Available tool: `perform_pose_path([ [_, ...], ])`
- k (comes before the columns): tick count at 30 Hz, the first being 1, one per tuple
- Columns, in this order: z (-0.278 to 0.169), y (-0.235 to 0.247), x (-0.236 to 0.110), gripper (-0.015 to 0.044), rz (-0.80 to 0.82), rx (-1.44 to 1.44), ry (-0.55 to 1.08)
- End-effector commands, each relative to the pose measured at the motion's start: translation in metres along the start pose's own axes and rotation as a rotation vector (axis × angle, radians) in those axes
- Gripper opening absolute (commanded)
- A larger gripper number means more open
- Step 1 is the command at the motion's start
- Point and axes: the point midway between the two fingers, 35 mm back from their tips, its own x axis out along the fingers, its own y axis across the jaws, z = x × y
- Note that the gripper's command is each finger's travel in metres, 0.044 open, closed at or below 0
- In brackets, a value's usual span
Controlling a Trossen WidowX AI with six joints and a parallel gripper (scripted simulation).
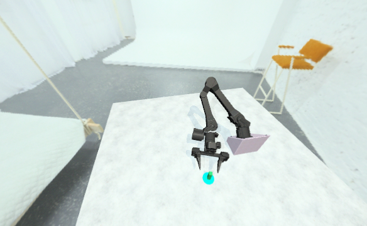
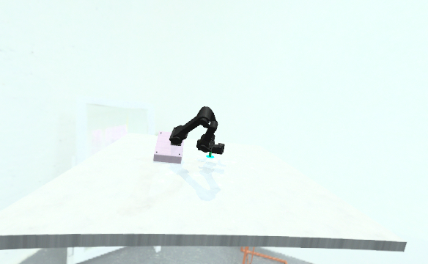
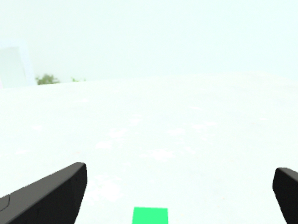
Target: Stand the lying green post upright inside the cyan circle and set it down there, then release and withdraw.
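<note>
The green post (image 1: 210, 174) (image 2: 209, 153) stands upright inside the cyan circle (image 1: 206, 179) on the white table. My gripper (image 1: 209, 169) (image 3: 181, 176) is open, its two black fingers spread wide on either side of the post and clear of it. The fingertips hang just above and behind the post in the top view. Nothing is between the fingers but the free-standing post.
The arm's pale pink base block (image 1: 247, 144) (image 2: 168, 148) sits on the table (image 1: 158, 194) behind and to the right of the circle. An orange chair (image 1: 296, 59) stands on the floor beyond the table's far right corner. A rope (image 1: 39, 69) hangs at the left.
</note>
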Motion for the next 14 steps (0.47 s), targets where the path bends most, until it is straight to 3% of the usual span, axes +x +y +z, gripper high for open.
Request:
perform_pose_path([
  [1,0.016,0.005,-0.002,0.04,0.007,0.008,0.003],
  [8,0.053,0.009,-0.007,0.04,-0.003,0.005,-0.012],
  [14,0.052,0.01,0.004,0.04,0.063,0.073,0.066],
])
